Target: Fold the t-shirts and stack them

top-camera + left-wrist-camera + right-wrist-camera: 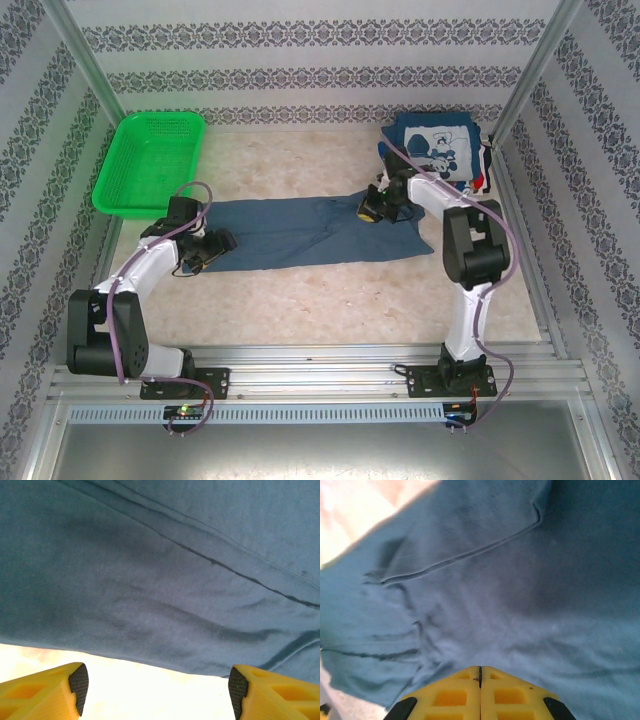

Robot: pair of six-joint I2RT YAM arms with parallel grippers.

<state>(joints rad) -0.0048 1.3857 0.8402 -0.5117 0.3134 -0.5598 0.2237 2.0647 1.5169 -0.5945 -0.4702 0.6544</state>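
Observation:
A plain slate-blue t-shirt lies spread flat across the middle of the table. My left gripper is at its left edge, open. In the left wrist view the shirt's hem runs just ahead of the left gripper, with bare table between the fingers. My right gripper is moving over the right part of the shirt. In the right wrist view its yellow fingers are pressed together at the right gripper, and creases in the shirt run toward the tips. A folded navy t-shirt with a white cartoon-mouse print lies at the back right.
A green mesh basket stands at the back left. Patterned walls close in the table on three sides, with metal posts at the back corners. Bare tabletop lies between the shirt and the arm bases.

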